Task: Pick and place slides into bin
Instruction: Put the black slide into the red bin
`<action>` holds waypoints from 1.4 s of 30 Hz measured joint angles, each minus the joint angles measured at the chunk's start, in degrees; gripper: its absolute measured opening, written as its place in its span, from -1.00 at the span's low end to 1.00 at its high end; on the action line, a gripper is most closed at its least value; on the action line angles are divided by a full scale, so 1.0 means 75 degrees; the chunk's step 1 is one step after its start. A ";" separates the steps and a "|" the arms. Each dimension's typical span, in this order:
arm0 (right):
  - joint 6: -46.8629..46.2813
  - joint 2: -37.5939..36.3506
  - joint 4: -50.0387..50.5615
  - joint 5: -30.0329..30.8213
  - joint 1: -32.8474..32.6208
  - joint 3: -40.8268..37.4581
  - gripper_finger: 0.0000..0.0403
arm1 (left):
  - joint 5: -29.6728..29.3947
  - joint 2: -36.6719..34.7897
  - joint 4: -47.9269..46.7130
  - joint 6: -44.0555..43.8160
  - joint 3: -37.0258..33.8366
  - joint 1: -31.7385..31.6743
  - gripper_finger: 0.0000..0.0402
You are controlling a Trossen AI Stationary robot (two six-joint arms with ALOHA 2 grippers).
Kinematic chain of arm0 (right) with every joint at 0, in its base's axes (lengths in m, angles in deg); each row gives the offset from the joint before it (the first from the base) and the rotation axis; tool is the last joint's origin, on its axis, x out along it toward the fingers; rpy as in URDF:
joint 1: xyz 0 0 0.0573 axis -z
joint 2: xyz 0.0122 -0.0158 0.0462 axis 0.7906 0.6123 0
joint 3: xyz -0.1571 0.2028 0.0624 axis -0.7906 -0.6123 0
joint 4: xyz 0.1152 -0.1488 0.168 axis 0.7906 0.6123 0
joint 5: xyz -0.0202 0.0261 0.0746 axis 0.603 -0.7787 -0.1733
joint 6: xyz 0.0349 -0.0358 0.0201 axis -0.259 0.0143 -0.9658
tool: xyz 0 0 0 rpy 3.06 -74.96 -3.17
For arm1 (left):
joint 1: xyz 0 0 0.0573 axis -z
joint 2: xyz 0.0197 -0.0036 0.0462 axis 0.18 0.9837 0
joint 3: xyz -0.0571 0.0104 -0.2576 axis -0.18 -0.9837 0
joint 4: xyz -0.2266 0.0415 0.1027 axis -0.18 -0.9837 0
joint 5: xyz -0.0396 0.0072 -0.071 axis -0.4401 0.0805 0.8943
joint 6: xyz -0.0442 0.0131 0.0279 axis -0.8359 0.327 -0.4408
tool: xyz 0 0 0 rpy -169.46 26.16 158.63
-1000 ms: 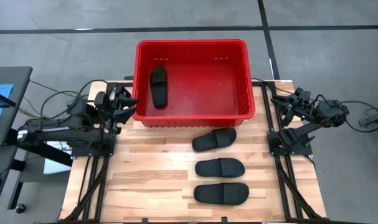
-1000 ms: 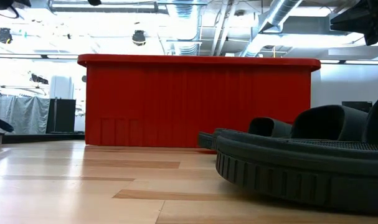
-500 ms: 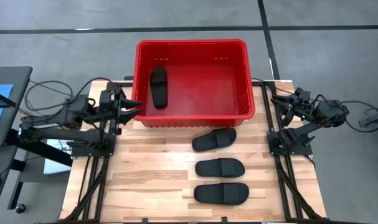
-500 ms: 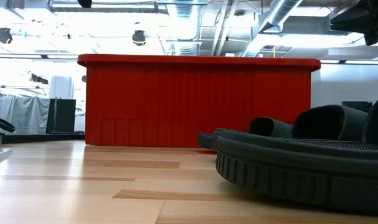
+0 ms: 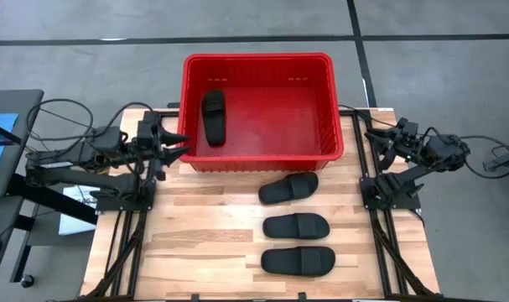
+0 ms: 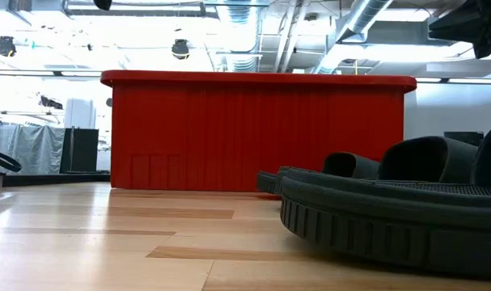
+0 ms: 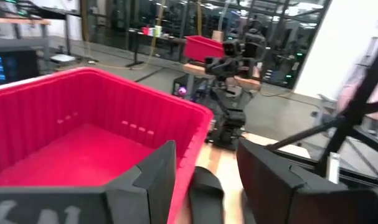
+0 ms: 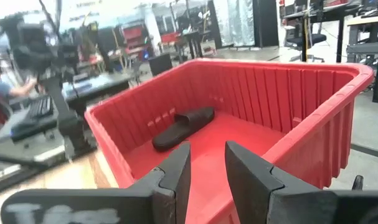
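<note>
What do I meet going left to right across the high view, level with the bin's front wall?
Left gripper, empty and open → slide in the bin → red bin → right gripper, empty.

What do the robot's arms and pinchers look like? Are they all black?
Yes, mostly. Both arms are dark, jointed metal, with black cables looping off them. The left end effector and the right end effector each end in two flat, black, wedge-shaped fingers. In the wrist views there are blurry white markings on the black block just behind the fingers, too smeared to read.
</note>
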 joint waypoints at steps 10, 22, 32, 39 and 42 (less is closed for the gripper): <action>-0.1454 0.0017 -0.0582 -0.0151 -0.0002 0.0003 -0.55 | -0.0197 0.0050 0.0073 -0.0099 -0.0003 0.0000 -0.20; -0.1457 0.0012 -0.1347 -0.0828 -0.0003 0.0003 -0.55 | -0.0187 0.0638 0.0290 -0.0331 -0.0009 0.0000 -0.20; 0.0688 0.1069 -0.2490 -0.3578 -0.0003 0.0006 -0.55 | -0.0167 0.0576 0.0537 -0.0263 -0.0012 0.0000 -0.20; 0.3297 0.2747 -0.2773 -0.3910 0.0010 0.0863 -0.55 | -0.0175 0.0317 0.0442 -0.0194 -0.0012 0.0000 -0.20; 0.3455 0.3388 -0.2426 -0.3513 0.0014 0.1515 -0.55 | -0.0186 0.0218 0.0320 -0.0197 -0.0012 0.0000 -0.20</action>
